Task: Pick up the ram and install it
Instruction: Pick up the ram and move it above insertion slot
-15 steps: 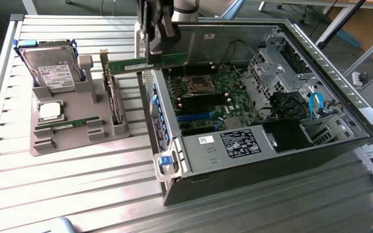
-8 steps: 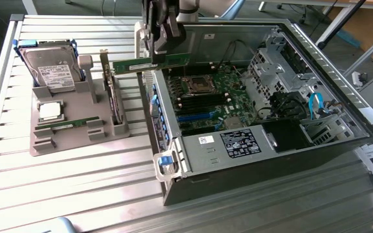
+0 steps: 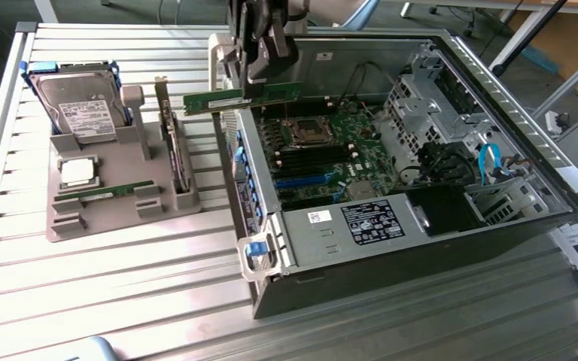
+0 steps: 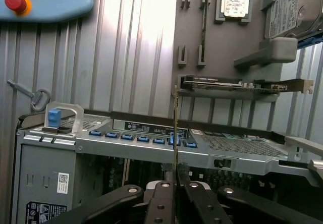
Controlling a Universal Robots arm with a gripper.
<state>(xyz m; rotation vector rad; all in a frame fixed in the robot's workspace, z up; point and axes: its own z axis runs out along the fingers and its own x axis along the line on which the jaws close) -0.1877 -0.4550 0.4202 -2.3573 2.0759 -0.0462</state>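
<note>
So the setup is a ribbed metal tabletop (image 3: 118,301) with an open computer case (image 3: 420,263) lying on its side towards the exterior view's right, motherboard (image 3: 339,143) facing up. On the exterior view's left there's a grey holder (image 3: 118,218) with spare parts on it: a hard drive (image 3: 83,105) with blue rails at the far end, a square processor chip (image 3: 76,171) in its pocket, a second memory stick (image 3: 103,194) standing on edge in a slot, and an expansion card (image 3: 175,150) standing on edge along the side nearest the case.

The ram (image 3: 219,100) is up in the air, not in the holder and not in any slot. The pincer (image 3: 266,89) has it clamped from above around the middle of its length. The stick hangs level, long side horizontal, right over the case wall that faces the holder. One end sticks out past that wall towards the holder, and the other reaches in over the far part of the motherboard.

From the wrist camera you see the ram (image 4: 175,133) edge-on as a thin line running straight out from between the black fingers (image 4: 161,204). The pincer (image 4: 175,191) is pinching it tight on both flat faces. Below it is the case rim with a row of blue clips, and past that the grey holder with the card, the chip and the drive. Also on the tabletop are a key (image 4: 34,97) and a blue-grey control pendant (image 4: 50,2) with a red stop button (image 4: 14,1).
</note>
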